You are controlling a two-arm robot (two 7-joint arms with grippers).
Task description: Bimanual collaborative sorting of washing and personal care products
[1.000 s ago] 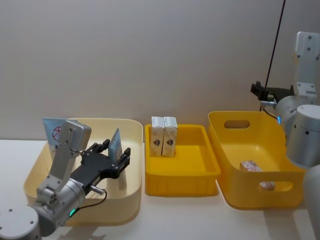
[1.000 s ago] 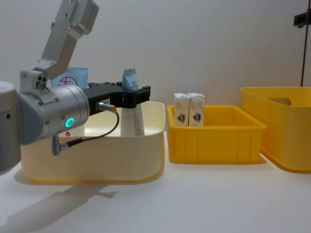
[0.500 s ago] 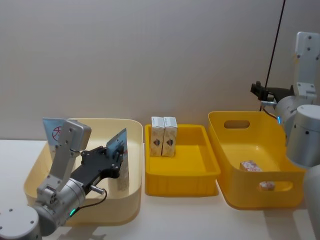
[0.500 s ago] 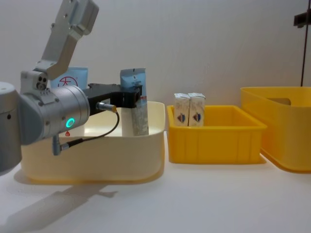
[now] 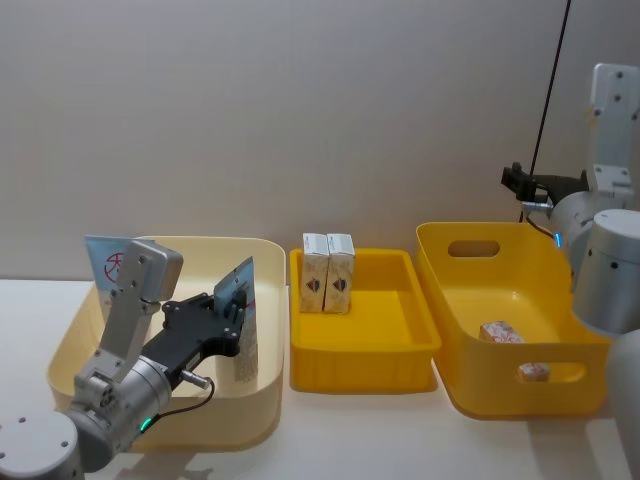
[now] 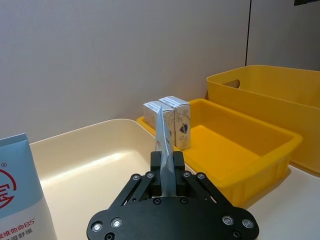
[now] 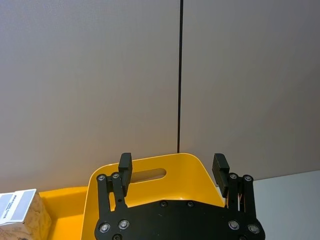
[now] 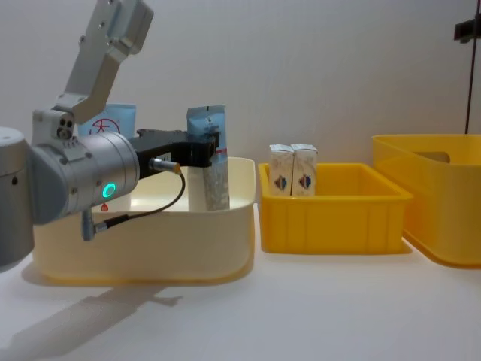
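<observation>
Head: L gripper point(image 5: 233, 318) shut tight on tall tube point(image 5: 244, 300), standing in cream bin point(image 5: 255, 405); cartons point(image 5: 328, 272) in mid tray point(image 5: 360, 372).
L wrist: fingers point(image 6: 156, 164) pinch tube edge-on.
R wrist: R gripper point(image 7: 173, 167) wide open, empty, above deep yellow bin point(image 7: 190, 175).
Chest: tube upright near bin's right wall.

Right gripper point(image 7: 172, 161), fingers point(image 7: 220, 167) apart, facing yellow bin point(image 7: 192, 171)

Bright, even overhead light, soft faint shadows
</observation>
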